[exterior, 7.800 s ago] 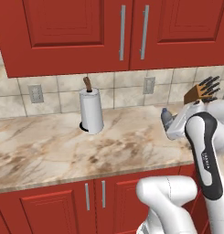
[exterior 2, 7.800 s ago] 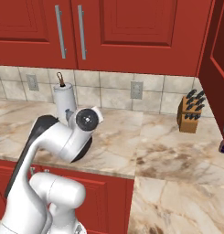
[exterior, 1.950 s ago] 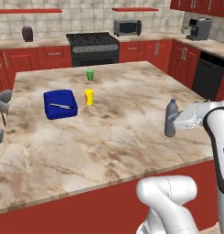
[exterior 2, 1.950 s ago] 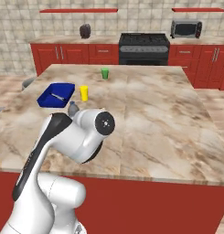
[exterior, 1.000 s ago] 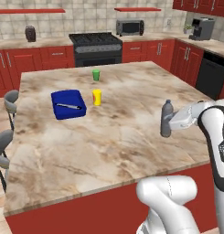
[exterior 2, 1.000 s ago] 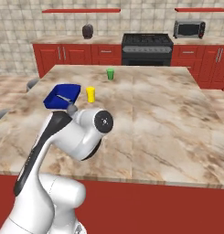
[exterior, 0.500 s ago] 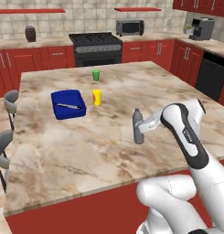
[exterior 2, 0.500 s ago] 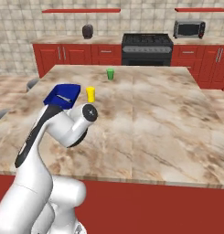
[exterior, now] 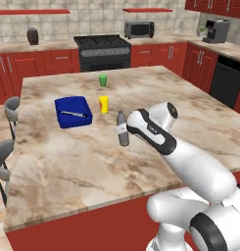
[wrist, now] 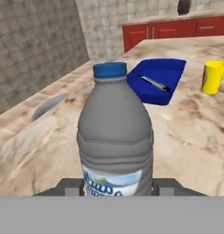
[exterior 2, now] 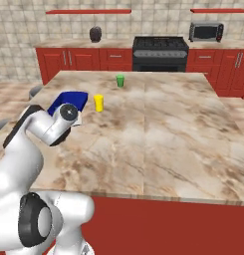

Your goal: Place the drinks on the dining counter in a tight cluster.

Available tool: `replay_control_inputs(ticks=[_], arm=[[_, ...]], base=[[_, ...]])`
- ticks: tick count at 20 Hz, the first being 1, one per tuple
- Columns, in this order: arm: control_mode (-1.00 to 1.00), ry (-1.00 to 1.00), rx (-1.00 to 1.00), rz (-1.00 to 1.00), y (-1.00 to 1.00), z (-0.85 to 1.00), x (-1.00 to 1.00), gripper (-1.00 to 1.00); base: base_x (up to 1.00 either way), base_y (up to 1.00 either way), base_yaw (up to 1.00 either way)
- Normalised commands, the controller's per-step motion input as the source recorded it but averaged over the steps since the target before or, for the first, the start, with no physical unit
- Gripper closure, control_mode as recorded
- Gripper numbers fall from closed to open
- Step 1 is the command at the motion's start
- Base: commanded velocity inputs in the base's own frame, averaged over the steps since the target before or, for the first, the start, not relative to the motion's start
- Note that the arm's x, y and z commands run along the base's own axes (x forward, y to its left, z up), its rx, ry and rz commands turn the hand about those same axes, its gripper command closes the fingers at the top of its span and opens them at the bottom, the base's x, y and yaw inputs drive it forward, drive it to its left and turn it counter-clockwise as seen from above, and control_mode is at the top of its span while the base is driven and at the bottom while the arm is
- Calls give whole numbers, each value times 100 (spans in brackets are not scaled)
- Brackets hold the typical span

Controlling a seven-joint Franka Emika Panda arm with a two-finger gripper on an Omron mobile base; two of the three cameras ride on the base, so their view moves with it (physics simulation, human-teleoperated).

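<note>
Jaws clasp grey bottle (exterior: 122, 128) | hand view: blue cap, label | left: over dining counter (exterior: 82, 162)

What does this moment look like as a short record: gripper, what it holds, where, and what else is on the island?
gripper: shut on the grey bottle
bottle pose: upright, blue cap on top, over the island
bottle position: toward the island's middle, nearer the robot than the yellow cup
blue tray: beside the yellow cup, a pen-like item lying in it
green cup: farther back on the island, apart from the rest
bottle resting or lifted: cannot tell
</note>
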Motion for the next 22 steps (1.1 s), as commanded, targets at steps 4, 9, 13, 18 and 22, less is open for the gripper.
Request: replay_control_inputs(ticks=[4,9,13,18,22], arm=[[-100,0,0,-8,29,0,92,100],[-100,4,0,0,-3,-1,28,100],[-100,-9,11,5,-12,0,-7,100],[-100,-21,19,25,0,-3,0,100],[-100,-14,13,29,0,-23,1,100]], base=[[0,0,0],[0,0,0],[0,0,0],[0,0,0],[0,0,0]])
